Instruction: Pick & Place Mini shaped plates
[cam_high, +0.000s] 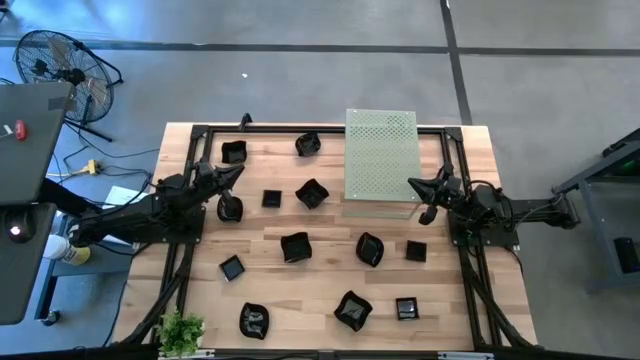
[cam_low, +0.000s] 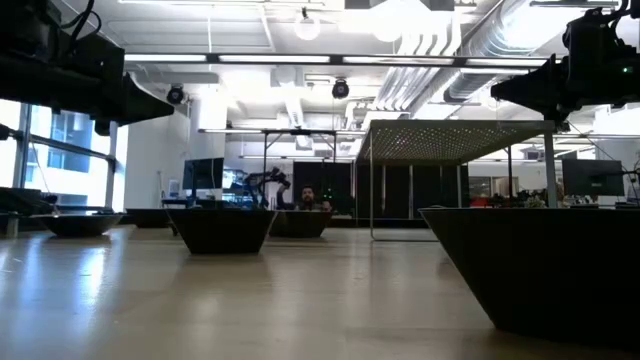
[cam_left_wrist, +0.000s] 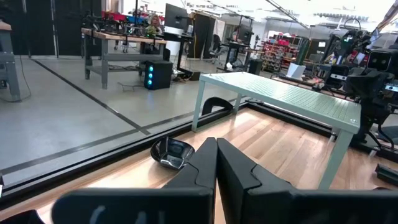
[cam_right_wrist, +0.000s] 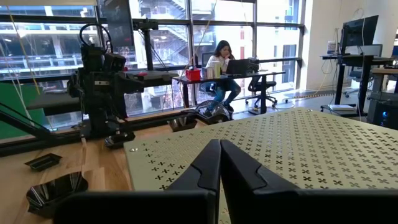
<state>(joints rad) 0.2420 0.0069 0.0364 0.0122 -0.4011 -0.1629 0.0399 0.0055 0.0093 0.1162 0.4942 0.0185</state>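
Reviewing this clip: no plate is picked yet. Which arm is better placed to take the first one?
Probably the left. Its tool, fingers together, hangs close to the round plate and the square plate. The right tool, also closed, sits at the green perforated board's edge, farther from any plate.

Both arms are matte black and jointed, with dark cables alongside; the left gripper (cam_high: 237, 171) and right gripper (cam_high: 414, 183) have pointed wedge-shaped fingers.
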